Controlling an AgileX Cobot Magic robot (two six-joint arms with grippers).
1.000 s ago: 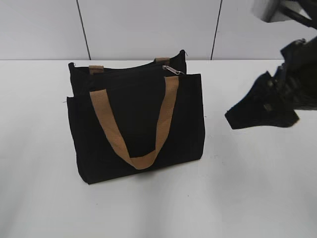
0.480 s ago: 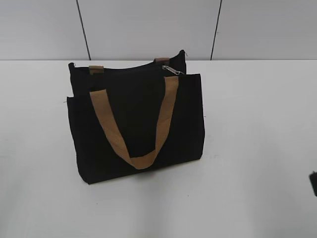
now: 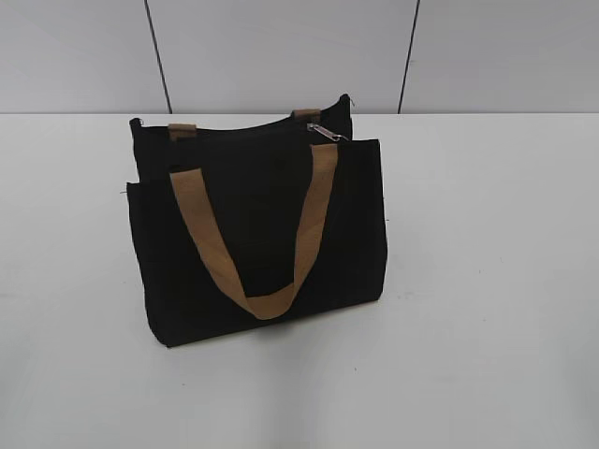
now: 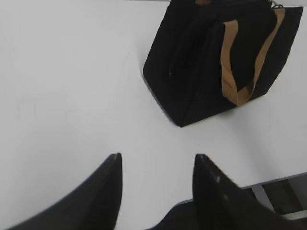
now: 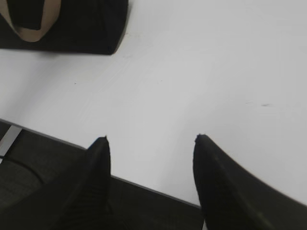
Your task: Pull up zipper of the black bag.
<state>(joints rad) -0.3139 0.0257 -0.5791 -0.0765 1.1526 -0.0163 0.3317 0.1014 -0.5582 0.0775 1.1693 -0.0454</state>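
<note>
The black bag point(image 3: 257, 234) stands upright on the white table, with a tan strap handle point(image 3: 253, 238) hanging down its front. The silver zipper pull point(image 3: 324, 132) lies on the top edge near the bag's right end. No gripper shows in the exterior view. The left wrist view shows the bag point(image 4: 201, 62) far ahead at upper right, with my left gripper point(image 4: 157, 157) open and empty over the table near its front edge. The right wrist view shows the bag's bottom corner point(image 5: 86, 28) at upper left, with my right gripper point(image 5: 151, 139) open and empty above the table's front edge.
The white table point(image 3: 487, 281) stretches wide around the bag. A grey panelled wall point(image 3: 281, 47) stands behind. The table's front edge point(image 5: 57, 139) and the dark space below it show in the right wrist view.
The right arm, seen at the right of the exterior view a second ago, has pulled back down and out of that view. The bag has not moved.
</note>
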